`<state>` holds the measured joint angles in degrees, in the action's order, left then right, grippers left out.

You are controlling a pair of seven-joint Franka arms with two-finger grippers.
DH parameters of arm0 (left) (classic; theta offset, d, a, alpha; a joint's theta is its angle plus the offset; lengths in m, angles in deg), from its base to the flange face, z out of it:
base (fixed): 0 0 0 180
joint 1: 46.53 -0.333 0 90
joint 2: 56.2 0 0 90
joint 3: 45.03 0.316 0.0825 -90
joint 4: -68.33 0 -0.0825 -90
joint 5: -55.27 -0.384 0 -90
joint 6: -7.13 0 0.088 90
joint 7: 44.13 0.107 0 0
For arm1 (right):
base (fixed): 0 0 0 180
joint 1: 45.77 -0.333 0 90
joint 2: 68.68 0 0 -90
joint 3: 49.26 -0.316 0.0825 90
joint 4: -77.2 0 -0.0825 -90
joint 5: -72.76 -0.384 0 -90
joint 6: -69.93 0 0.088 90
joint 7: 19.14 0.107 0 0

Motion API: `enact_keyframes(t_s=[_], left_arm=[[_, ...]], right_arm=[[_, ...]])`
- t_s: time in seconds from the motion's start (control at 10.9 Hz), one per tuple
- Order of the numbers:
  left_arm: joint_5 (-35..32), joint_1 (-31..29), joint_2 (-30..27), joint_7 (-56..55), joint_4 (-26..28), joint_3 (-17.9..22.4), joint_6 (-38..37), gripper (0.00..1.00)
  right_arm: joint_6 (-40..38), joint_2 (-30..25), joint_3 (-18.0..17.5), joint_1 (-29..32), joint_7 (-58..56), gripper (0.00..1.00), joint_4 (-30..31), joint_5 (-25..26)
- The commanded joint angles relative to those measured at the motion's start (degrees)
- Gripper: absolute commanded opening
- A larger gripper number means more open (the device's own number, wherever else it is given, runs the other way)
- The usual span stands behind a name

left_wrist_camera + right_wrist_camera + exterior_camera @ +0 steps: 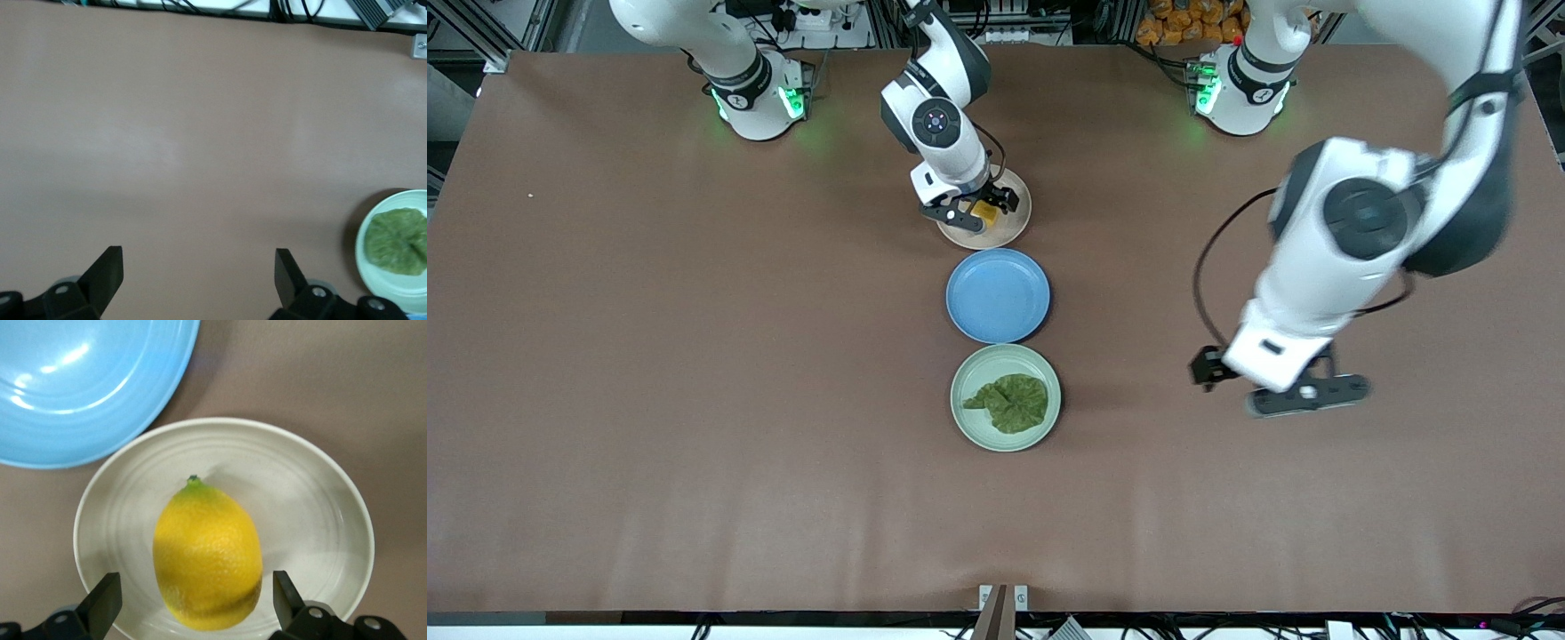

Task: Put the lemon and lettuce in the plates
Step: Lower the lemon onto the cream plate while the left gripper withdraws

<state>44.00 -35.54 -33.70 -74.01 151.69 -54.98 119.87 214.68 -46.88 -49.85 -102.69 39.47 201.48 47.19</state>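
Observation:
The yellow lemon (987, 212) lies in the pale beige plate (1016, 233), which sits farthest from the front camera. My right gripper (976, 207) hangs just over it, open, one finger on each side of the lemon and not touching it. In the right wrist view the lemon (207, 557) rests inside the plate (320, 513) between my right gripper's (193, 600) spread fingers. The green lettuce (1009, 402) lies flat in the mint plate (1005, 349), nearest the front camera. My left gripper (1263, 384) is open and empty above bare table toward the left arm's end. Its view shows the lettuce (399, 240) in the mint plate (363, 257) off to one side of the gripper (199, 267).
An empty blue plate (998, 295) sits between the beige and mint plates, in one line with them; it also shows in the right wrist view (80, 380). The brown table top (694, 356) spreads wide on both sides of the plates.

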Motion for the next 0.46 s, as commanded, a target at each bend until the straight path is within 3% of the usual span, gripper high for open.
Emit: enact_keyframes(t_s=[0.0, 0.37], left_arm=[[-0.25, -3.42, -5.97, 5.00, 1.72, -0.51, -4.36, 1.00], [-0.25, -4.22, -11.85, 5.17, 1.72, -0.68, -10.94, 1.00]], right_arm=[[0.35, -0.18, 3.21, 1.27, -2.17, 1.00, 0.17, 0.95], [-2.46, -1.50, 13.13, 2.07, -17.61, 1.00, 0.35, 1.31]])
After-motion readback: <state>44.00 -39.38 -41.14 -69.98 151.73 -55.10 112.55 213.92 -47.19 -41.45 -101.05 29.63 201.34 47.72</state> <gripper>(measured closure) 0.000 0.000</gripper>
